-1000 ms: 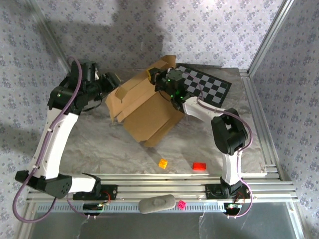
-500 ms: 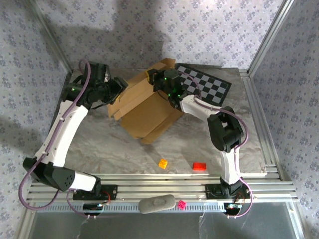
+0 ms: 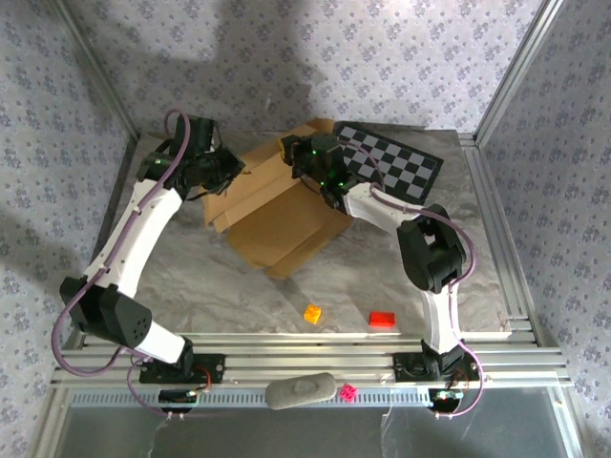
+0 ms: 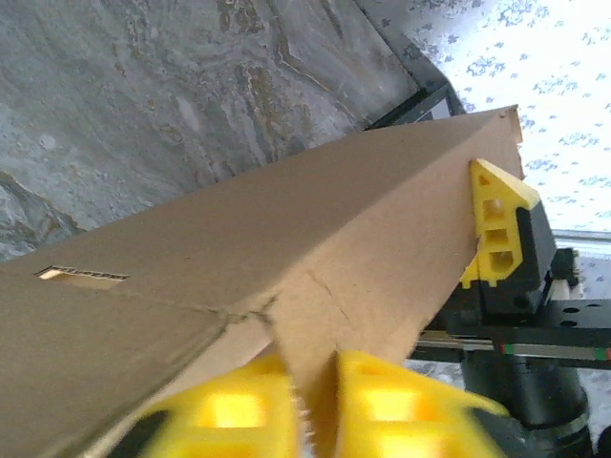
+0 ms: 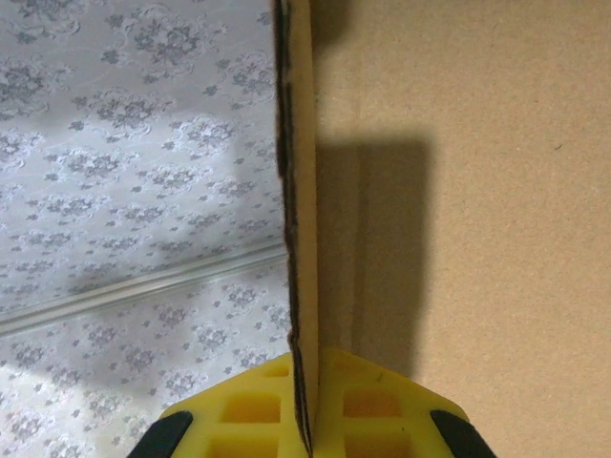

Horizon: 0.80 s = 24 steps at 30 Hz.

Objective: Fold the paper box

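1. Grey marble table [image 3: 181, 277] first: at its back left, the left gripper [image 4: 310, 382] pinches a flap.
2. In the back middle sits the paper box [image 3: 282, 218], some sides bent up.
3. Next, the right gripper [image 5: 307, 405] pinches its thin back wall.
4. It looks maybe half done; flaps need folding and tucking.

Table [image 3: 191, 277] with paper box [image 3: 282, 224], checkered board [image 3: 401, 167]
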Available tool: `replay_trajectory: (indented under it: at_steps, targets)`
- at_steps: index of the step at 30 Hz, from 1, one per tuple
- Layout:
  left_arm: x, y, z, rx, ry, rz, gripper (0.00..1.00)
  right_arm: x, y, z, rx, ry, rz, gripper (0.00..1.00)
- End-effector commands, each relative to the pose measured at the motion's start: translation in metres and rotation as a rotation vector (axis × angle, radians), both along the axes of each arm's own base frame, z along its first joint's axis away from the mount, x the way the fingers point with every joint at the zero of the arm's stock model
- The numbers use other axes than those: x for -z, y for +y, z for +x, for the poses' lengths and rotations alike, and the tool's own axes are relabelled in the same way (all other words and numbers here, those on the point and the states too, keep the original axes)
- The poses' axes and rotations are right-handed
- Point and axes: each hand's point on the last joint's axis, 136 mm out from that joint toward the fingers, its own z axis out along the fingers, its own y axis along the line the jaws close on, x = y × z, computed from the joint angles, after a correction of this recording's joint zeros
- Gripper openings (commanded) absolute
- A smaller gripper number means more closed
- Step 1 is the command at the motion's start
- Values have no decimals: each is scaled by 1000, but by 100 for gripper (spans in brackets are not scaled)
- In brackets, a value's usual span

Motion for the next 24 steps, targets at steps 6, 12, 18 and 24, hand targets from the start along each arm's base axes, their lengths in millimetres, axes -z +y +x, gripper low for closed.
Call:
replay_trajectory:
  at_steps: [6,12,18,24]
  targets:
    - [-22,13,12,-34,-82,-31,0,-44,-1,-26,-15,-27,47,0]
    - [-56,14,11,22,-171,-61,54,-49,-14,-30,36,16,37,0]
    - [-68,74,-19,-39,-220,60,63,-62,-41,-20,80,35,2,0]
    - [-53,123,-49,-104,-252,109,59,-67,-52,-15,86,37,-49,0]
